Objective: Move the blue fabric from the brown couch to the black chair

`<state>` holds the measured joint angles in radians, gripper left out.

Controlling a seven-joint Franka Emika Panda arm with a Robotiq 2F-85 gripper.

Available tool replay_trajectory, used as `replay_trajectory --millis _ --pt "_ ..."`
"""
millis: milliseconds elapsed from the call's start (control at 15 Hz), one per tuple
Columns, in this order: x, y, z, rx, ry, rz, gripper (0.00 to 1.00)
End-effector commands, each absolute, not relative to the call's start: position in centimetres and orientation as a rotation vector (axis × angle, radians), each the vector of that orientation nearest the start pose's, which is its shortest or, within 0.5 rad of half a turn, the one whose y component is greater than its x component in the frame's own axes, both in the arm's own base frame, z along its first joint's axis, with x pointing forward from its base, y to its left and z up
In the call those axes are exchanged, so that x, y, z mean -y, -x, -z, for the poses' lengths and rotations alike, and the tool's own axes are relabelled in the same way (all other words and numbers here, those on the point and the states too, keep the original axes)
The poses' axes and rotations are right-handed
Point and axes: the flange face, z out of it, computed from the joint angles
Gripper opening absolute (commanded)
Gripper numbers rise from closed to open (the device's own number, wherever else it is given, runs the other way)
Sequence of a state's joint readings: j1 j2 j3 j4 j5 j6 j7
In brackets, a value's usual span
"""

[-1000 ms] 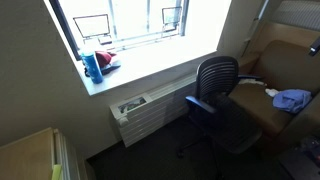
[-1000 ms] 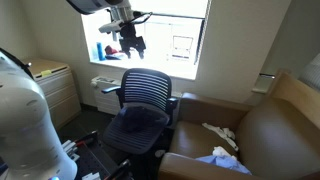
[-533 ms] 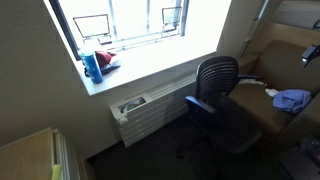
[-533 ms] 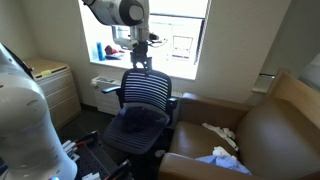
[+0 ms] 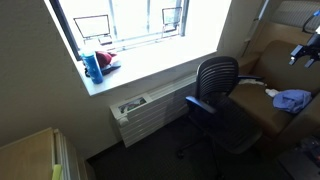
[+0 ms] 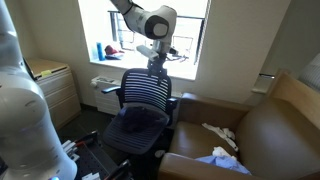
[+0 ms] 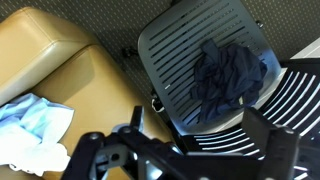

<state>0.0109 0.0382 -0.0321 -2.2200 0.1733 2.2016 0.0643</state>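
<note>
The crumpled light blue fabric (image 5: 293,98) lies on the seat of the brown leather couch (image 6: 262,138), near its armrest, with a small white cloth (image 6: 220,131) just beside it in an exterior view. The black mesh-backed office chair (image 6: 148,88) stands right next to the couch, and a dark navy garment (image 7: 228,75) is bunched on its slatted seat. The robot's dark gripper (image 6: 156,68) hangs above the chair's backrest, well apart from the blue fabric, holding nothing; its fingers are spread wide open
</note>
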Motion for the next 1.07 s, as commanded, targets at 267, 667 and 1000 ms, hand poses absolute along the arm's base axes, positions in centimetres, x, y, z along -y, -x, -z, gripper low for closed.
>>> replay_trajectory --millis 267,667,1000 --pt "3.3 -56.9 -29.3 -0.569 3.089 0.090 1.00" --pt "12.7 -63.0 -20.1 -0.906 3.229 0.419 1.00" --pt "14.3 -63.4 -18.1 -0.989 3.221 0.394 1.00"
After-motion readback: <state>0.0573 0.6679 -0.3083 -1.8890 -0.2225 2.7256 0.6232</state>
